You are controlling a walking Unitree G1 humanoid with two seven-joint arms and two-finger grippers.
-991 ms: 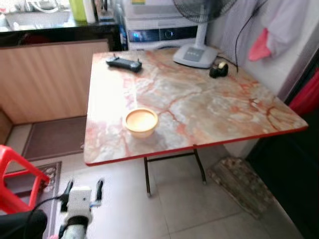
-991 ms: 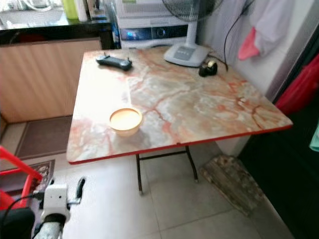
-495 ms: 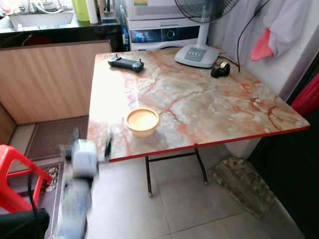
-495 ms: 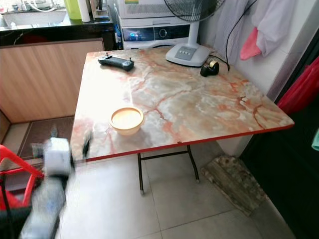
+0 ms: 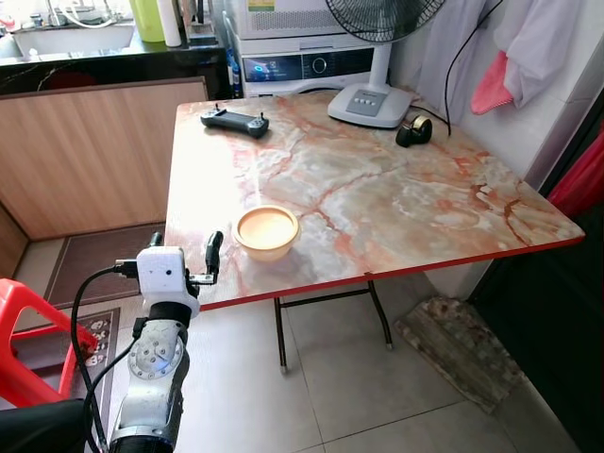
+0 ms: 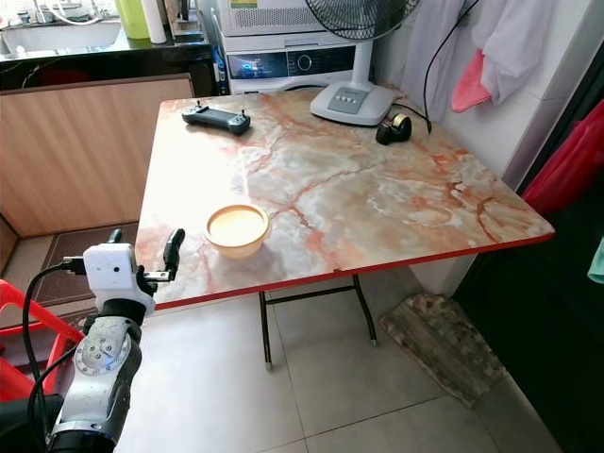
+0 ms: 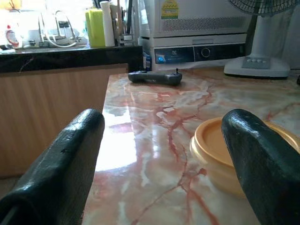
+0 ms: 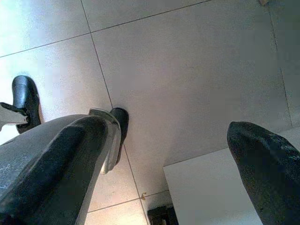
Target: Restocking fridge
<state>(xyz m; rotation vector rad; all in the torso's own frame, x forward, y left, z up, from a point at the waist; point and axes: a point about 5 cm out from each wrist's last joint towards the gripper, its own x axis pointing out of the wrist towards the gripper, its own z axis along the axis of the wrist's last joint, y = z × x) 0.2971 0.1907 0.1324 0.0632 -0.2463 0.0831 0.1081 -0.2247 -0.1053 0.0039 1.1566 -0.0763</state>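
left gripper (image 5: 182, 256) is raised at the near edge of the marble-top folding table (image 5: 396, 208), fingers spread wide and holding nothing. the shallow orange bowl (image 5: 267, 231) sits just ahead of the fingertips, past the outer side of one finger rather than between the two, so my read is a lineup for a grasp that needs a sideways shift to centre the bowl. a black controller (image 5: 235, 120), a fan base (image 5: 370, 102) and a tape dispenser (image 5: 413, 131) sit far beyond the fingertips. right gripper (image 8: 168, 154) hangs idle over floor tiles (image 8: 187, 70), fingers wide. the fridge can't be placed.
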